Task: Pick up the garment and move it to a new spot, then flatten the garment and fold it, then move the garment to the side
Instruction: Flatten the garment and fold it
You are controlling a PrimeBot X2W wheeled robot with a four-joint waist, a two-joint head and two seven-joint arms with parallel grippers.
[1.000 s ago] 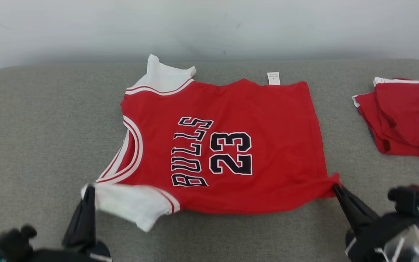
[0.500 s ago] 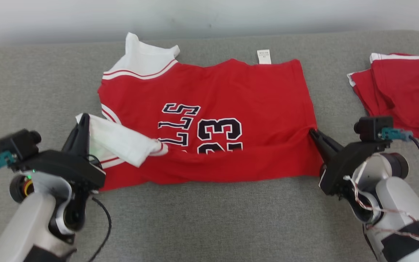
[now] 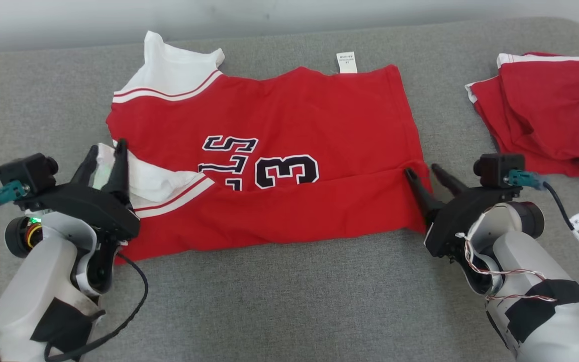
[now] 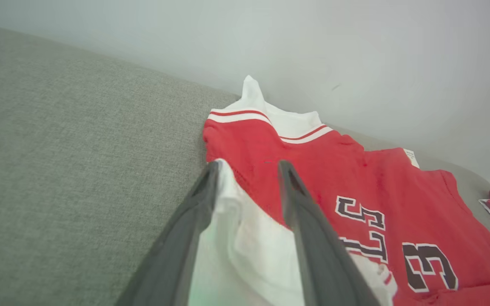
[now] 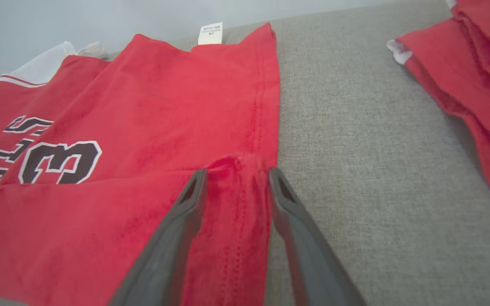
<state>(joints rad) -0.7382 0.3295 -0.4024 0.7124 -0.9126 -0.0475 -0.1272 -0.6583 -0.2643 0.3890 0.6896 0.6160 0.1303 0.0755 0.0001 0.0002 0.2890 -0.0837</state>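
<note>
The jersey (image 3: 294, 120) lies part-folded on the grey cushion (image 3: 269, 301): light, limp cloth. Left gripper (image 3: 106, 151) and right gripper (image 3: 422, 170) stand open, straddling sleeve (image 3: 154, 183) and hem corner (image 5: 236, 170); let go of those ends

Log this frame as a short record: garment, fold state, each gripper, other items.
garment: red jersey with white sleeves and black lettering, lying on the grey fabric-covered surface
fold state: near edge folded over, covering part of the lettering
left gripper: jaws apart, a white sleeve between them
right gripper: jaws apart, the folded red hem corner between them
other: crumpled red garment with white trim, lying apart from the jersey on the robot's right
</note>
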